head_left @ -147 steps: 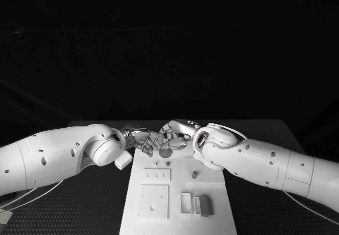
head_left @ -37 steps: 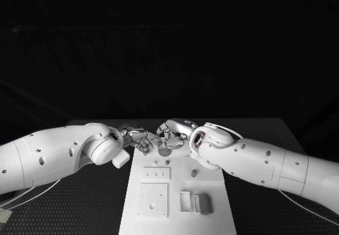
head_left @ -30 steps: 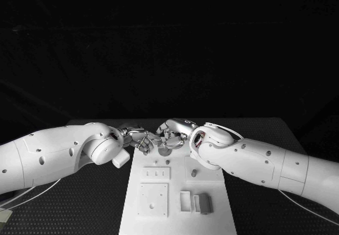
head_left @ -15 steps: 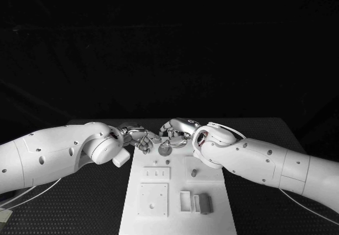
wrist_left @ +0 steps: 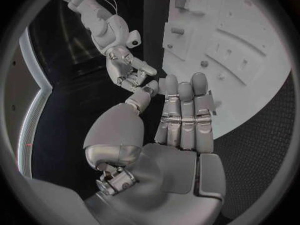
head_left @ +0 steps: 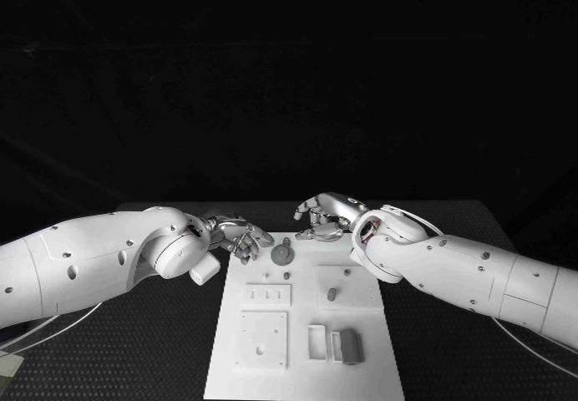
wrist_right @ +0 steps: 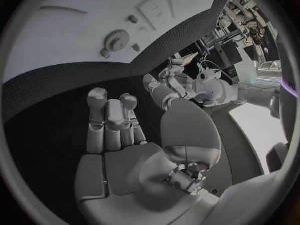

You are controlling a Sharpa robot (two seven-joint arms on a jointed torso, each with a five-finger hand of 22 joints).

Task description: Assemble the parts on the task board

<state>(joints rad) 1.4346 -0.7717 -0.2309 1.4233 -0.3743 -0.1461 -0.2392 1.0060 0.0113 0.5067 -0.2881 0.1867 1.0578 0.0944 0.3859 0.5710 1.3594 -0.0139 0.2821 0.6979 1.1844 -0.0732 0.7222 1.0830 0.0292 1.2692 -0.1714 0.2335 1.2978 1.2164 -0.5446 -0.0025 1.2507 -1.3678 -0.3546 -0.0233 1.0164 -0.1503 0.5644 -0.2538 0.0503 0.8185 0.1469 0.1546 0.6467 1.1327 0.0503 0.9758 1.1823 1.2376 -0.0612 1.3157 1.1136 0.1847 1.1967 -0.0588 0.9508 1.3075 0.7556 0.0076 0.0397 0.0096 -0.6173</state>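
One white task board (head_left: 301, 334) is seen lying along the middle of the black table (head_left: 144, 334). At its far end one round grey part (head_left: 283, 253) is seen lying on the plate, with one small dark peg (head_left: 288, 275) just beside it. One upright grey peg (head_left: 332, 294) is found standing in a square raised panel at the board's right side, and one grey block (head_left: 351, 347) is seated beside two white slots at the near end. The left robot hand (head_left: 241, 238) is held at the board's far left corner, fingers curled and side by side, nothing gripped. The right robot hand (head_left: 327, 219) is poised above the far edge, fingers loosely curled and apart, nothing held.
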